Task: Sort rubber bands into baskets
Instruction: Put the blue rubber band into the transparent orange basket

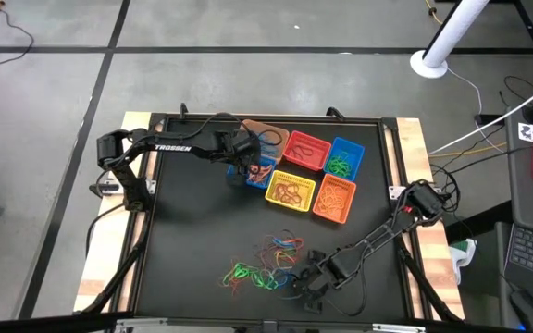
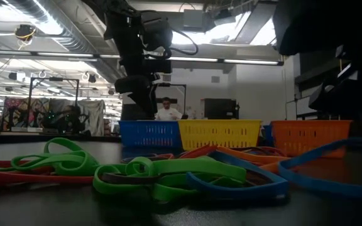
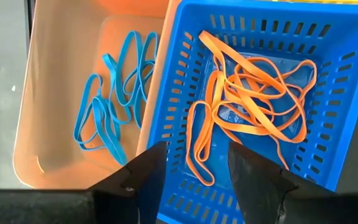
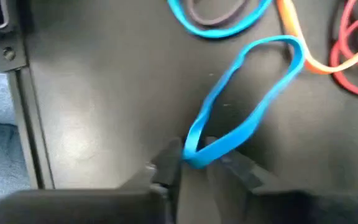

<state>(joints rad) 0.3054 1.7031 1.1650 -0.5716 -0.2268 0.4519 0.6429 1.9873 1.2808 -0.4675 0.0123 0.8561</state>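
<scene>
**Right gripper nips a blue band; left gripper hangs open over a blue basket**

From above, the black table (image 1: 192, 231) carries a cluster of perforated plastic baskets: red (image 1: 306, 151), blue (image 1: 344, 159), yellow (image 1: 290, 192) and orange (image 1: 334, 199), with a smooth tan-orange tray (image 1: 265, 134) beside them. A loose tangle of thin rubber bands (image 1: 265, 264) in green, red, blue and orange lies near the table's front edge. The left arm reaches across to the cluster, its left gripper (image 1: 248, 165) over another blue basket (image 1: 259, 176). The right arm bends low, its right gripper (image 1: 305, 289) at the tangle's edge.

At table level, flat green bands (image 2: 168, 172) and blue loops sprawl in front, the baskets standing in a row behind.

The left wrist shows its fingers spread apart, holding nothing, above the slotted blue basket (image 3: 253, 106) of orange bands (image 3: 253, 99); blue bands (image 3: 114, 93) lie in the glossy tray.

The right wrist shows its fingers closed in on one end of a blue band (image 4: 241, 106) lying stretched on the matte table.
</scene>
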